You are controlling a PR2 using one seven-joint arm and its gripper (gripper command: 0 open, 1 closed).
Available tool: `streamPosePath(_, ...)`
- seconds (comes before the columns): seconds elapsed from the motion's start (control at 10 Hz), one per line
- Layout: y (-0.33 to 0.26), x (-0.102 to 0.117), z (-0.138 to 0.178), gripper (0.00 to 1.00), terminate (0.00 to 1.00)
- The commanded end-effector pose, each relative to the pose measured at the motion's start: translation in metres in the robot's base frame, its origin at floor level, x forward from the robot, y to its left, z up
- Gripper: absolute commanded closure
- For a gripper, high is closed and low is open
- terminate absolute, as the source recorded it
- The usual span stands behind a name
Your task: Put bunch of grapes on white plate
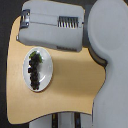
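Observation:
The bunch of grapes (pixel 34 71), dark purple-black with a small green stem end at its far tip, lies lengthwise inside the white plate (pixel 47 70). The plate sits on the tan wooden table toward the exterior view's left. My grey arm stretches across the top of the view above the plate. Its dark-edged end (pixel 23 22) is at the upper left, apart from the grapes. The fingers are too blurred and hidden by the arm's casing to make out. Nothing visibly touches the grapes.
The tan table (pixel 75 85) has a rounded edge on the left and a curved cut-out at the front. My large grey body (pixel 112 65) fills the exterior view's right side. Dark floor shows beyond the table's left edge.

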Motion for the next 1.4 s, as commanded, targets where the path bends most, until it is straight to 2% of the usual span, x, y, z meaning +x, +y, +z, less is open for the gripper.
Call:
streamPosePath(0.0,-0.116,0.023,0.016,0.0,0.0)
streamPosePath(0.3,-0.203,0.037,0.032,0.0,0.0)
streamPosePath(0.4,-0.216,0.036,0.033,0.0,0.0)
streamPosePath(0.9,-0.313,0.025,0.043,0.0,0.0)
streamPosePath(1.3,-0.356,0.008,0.041,0.0,0.0)
